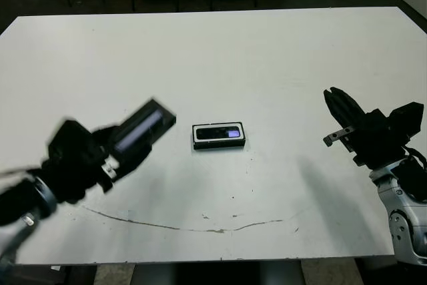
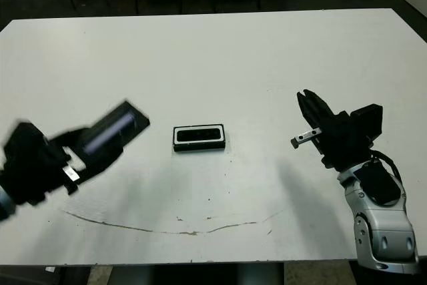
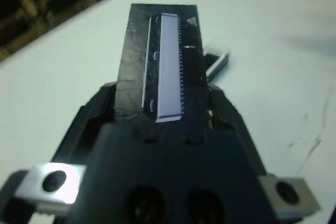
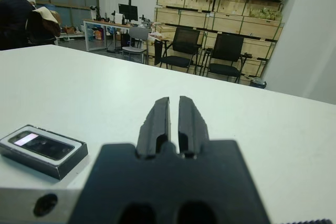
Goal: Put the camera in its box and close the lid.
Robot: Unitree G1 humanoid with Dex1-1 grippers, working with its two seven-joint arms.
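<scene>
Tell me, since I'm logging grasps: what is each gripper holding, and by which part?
The left gripper holds the lid by one short end. The right gripper holds nothing.

1. White table (image 1: 220,51), bare over most of top; thin dark crack/scratch line (image 1: 200,226) runs along near edge.
2. Rm beyond, rt wrist view: two black chairs (image 4: 202,51), wooden crates (image 4: 220,17) stacked at wall, desk w/ monitor (image 4: 127,11).
3. Person (image 4: 13,19) far off, dark top.
</scene>
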